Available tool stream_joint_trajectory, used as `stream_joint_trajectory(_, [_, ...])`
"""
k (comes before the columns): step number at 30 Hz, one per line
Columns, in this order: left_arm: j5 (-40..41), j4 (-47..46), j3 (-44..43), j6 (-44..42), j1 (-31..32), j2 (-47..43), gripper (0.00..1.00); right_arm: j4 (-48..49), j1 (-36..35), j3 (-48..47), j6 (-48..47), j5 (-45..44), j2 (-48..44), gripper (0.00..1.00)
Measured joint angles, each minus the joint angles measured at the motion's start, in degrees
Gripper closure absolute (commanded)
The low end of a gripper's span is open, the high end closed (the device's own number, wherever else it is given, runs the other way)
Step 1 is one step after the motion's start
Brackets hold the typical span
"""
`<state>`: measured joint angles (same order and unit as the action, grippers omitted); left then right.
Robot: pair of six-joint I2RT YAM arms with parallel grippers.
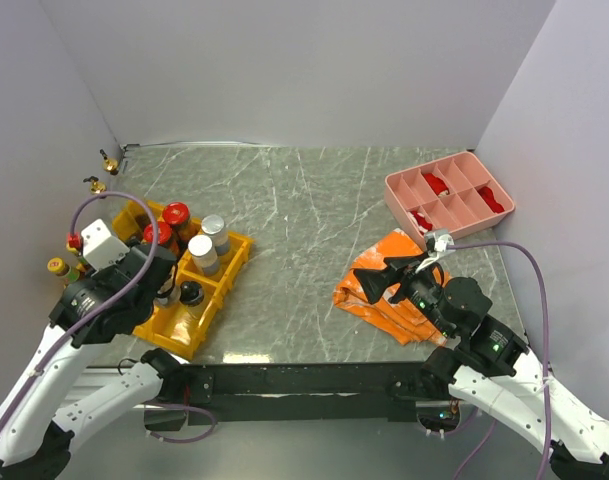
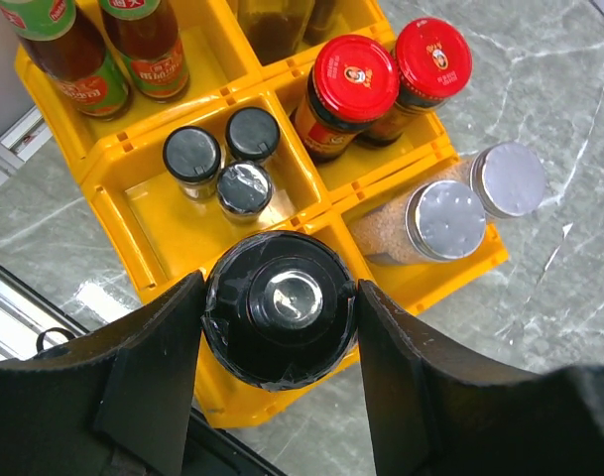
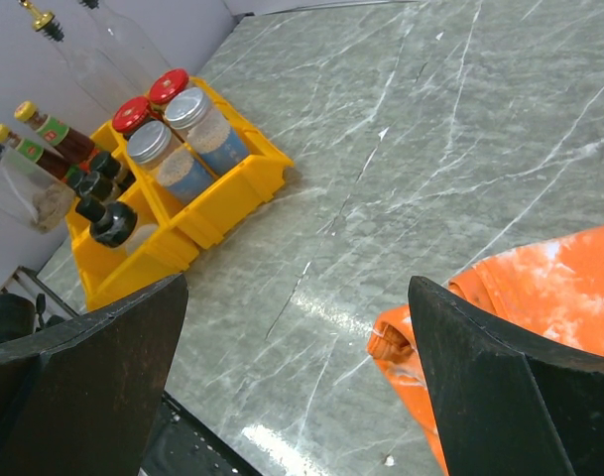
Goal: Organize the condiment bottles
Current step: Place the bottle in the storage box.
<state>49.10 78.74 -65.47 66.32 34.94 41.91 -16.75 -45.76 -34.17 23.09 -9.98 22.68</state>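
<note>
Grey marble tabletop [image 1: 314, 200]: left gripper [image 2: 280, 327] clasps a black-capped glass bottle [image 2: 282, 293] at the yellow plastic bins [image 2: 133, 213], likely seating it; release next, while the right gripper [image 3: 297, 367] gapes wide.

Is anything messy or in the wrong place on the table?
Yes. A crumpled orange cloth lies on the table by the right end effector, far from the yellow bins holding the bottles.
</note>
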Motion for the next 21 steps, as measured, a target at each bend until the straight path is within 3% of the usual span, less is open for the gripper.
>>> stream_joint_trajectory(12, [1.38,0.0,1.77,5.42,-5.42,-1.14,0.99,-0.04,0.0,0.0,-0.15,-0.59,-0.66,0.0])
stream_joint_trajectory(21, [-1.95,-0.11,3.85,8.02,-6.25,5.01,0.99,-0.57,0.0,0.0,-0.22,-1.16,-1.51,0.0])
